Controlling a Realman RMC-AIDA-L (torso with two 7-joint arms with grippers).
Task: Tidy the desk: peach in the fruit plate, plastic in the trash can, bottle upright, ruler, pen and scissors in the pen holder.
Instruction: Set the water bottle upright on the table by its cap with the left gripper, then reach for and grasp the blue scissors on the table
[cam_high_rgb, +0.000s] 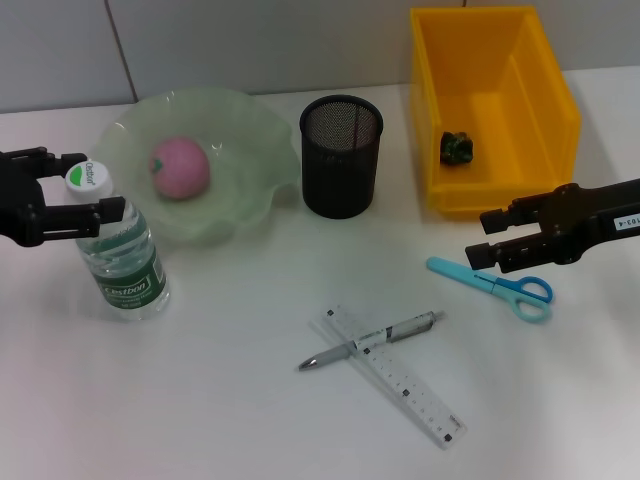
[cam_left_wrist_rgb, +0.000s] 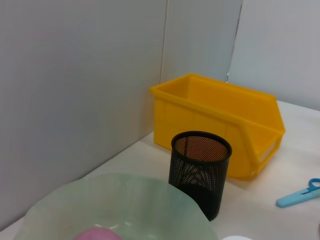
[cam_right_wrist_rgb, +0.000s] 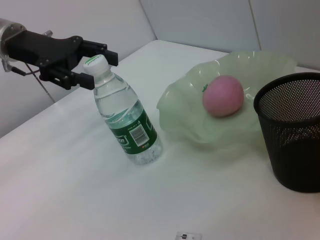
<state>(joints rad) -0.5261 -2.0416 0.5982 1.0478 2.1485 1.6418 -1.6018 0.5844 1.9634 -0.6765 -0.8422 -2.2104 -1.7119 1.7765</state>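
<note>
The clear water bottle (cam_high_rgb: 125, 255) stands upright at the left, also in the right wrist view (cam_right_wrist_rgb: 125, 120). My left gripper (cam_high_rgb: 85, 182) is open, with its fingers (cam_right_wrist_rgb: 97, 48) on either side of the white cap. The pink peach (cam_high_rgb: 180, 167) lies in the green fruit plate (cam_high_rgb: 250, 135). A dark plastic scrap (cam_high_rgb: 458, 147) lies in the yellow bin (cam_high_rgb: 495, 100). The black mesh pen holder (cam_high_rgb: 341, 155) is empty. The blue scissors (cam_high_rgb: 500, 283), the pen (cam_high_rgb: 375, 340) and the ruler (cam_high_rgb: 410, 385) lie on the table. My right gripper (cam_high_rgb: 478, 238) is open and empty just above the scissors' blades.
The pen lies across the ruler at the front middle. The plate (cam_left_wrist_rgb: 115, 200), pen holder (cam_left_wrist_rgb: 200, 170) and bin (cam_left_wrist_rgb: 220, 120) stand in a row along the back near the grey wall. The scissors' tip (cam_left_wrist_rgb: 300, 195) shows in the left wrist view.
</note>
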